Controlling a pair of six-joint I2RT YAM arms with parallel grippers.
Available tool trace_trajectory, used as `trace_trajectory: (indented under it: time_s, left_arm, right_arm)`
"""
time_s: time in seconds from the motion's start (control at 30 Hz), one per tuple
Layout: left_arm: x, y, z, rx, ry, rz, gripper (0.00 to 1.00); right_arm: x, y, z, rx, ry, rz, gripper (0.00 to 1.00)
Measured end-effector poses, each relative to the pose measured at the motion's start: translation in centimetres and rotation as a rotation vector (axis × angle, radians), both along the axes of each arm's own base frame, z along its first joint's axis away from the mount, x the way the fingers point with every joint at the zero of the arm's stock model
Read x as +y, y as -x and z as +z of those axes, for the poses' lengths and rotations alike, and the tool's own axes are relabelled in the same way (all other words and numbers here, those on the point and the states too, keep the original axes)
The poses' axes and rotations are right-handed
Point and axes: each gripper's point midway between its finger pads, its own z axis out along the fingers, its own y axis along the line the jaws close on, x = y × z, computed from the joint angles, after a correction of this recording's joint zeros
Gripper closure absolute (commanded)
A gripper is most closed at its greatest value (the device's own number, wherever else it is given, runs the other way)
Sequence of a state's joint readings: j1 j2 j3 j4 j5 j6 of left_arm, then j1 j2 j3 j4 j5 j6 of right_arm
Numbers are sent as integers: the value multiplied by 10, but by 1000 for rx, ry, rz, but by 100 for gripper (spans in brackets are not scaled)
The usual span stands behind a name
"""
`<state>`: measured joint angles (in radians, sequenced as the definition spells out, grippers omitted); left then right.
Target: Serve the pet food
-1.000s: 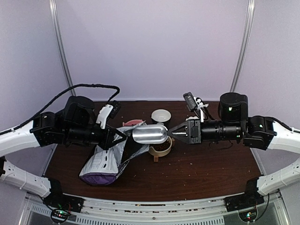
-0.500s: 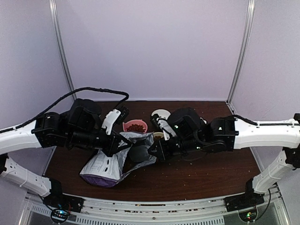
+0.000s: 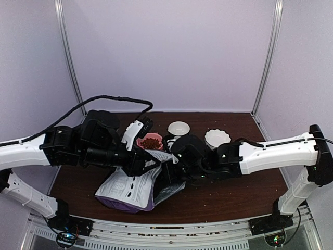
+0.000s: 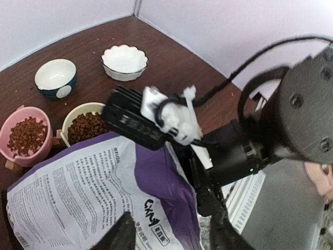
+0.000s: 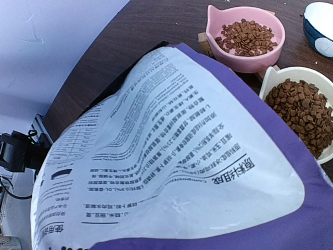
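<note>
The pet food lies as brown kibble in a pink bowl (image 3: 151, 141) (image 4: 26, 134) (image 5: 248, 36) and in a cream bowl (image 4: 87, 126) (image 5: 302, 112). The purple-and-white bag (image 3: 130, 187) (image 4: 78, 192) (image 5: 171, 151) lies in front of them, mouth to the right. My left gripper (image 3: 151, 162) (image 4: 171, 229) hovers at the bag's upper edge, its dark fingers (image 4: 122, 234) spread apart. My right arm (image 3: 190, 156) reaches down into the bag's mouth. Its gripper and the scoop are hidden behind the bag, which fills the right wrist view.
A blue-and-white bowl (image 3: 178, 128) (image 4: 55, 77) (image 5: 320, 21) and a white scalloped dish (image 3: 217, 137) (image 4: 125, 60) stand behind the filled bowls. Loose kibble crumbs dot the brown table (image 3: 234, 192). Both arms crowd the middle of the table.
The right arm swung left and down, carrying the silver scoop into the bag's mouth, out of sight. The left gripper slid right along the bag and its jaws came apart. The bag shifted right.
</note>
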<state>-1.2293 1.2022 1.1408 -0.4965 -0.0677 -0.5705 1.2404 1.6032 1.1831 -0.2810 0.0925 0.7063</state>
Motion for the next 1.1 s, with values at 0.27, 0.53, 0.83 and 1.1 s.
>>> trace_trajectory:
  time_s: [0.27,0.53,0.83,1.1]
  left_arm:
    - [70,-53,38,-29,123,285,24]
    - [165,-97,-84,171,-42,595,20]
    - [210,-90,-145,324,-35,704,18]
    - [212,-84,-177,412,-14,699,20]
  right_arm:
    - [-18,4,-19,0,27,-11,100]
    - [-14,2,-13,-15,-11,-14,100]
    - [-14,1,-14,-18,-18,-15,100]
    - [-15,1,-11,-22,-28,-18,100]
